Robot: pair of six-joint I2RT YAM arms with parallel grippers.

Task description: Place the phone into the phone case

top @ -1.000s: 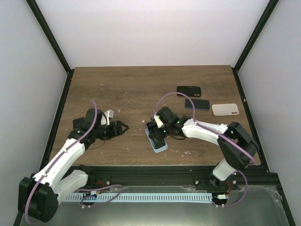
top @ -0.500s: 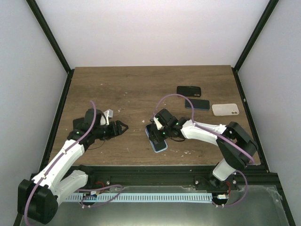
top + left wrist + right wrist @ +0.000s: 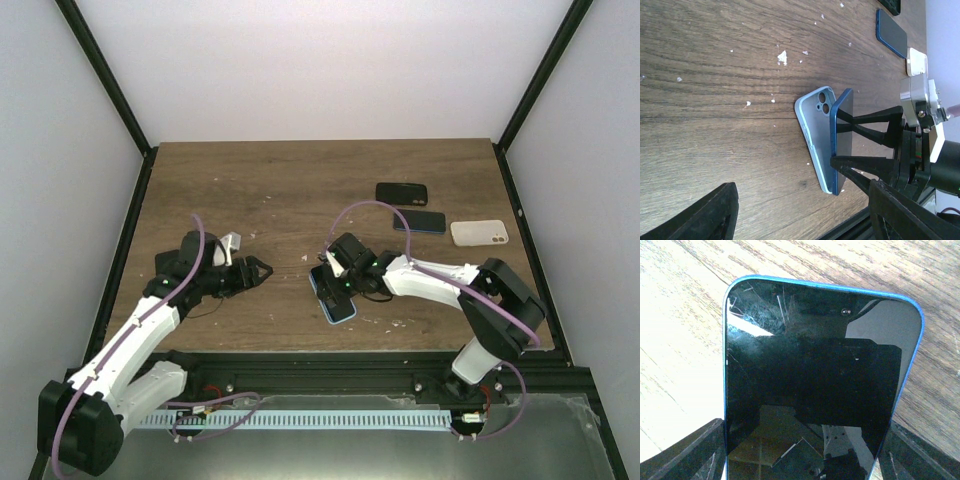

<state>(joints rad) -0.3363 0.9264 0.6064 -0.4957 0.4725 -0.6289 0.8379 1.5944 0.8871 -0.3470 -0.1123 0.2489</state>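
The right gripper (image 3: pixel 343 279) is clenched across the phone (image 3: pixel 842 131), one finger on each long edge; the phone is a thin, stiff slab with a glass face, probably slick and easily marked, so the edges look the sound place to hold it; it is tilted over the pale blue phone case (image 3: pixel 811 131), meeting it near one end, though whether any edge is seated I cannot tell; the case lies open side up on the table (image 3: pixel 260 190) and looks light, pliant and apt to slide; the left gripper (image 3: pixel 258 270) hangs spread and empty, apart to the left; a black phone (image 3: pixel 401 193) case, a dark blue phone (image 3: pixel 419 221) and a white case (image 3: pixel 479 233) lie far right.
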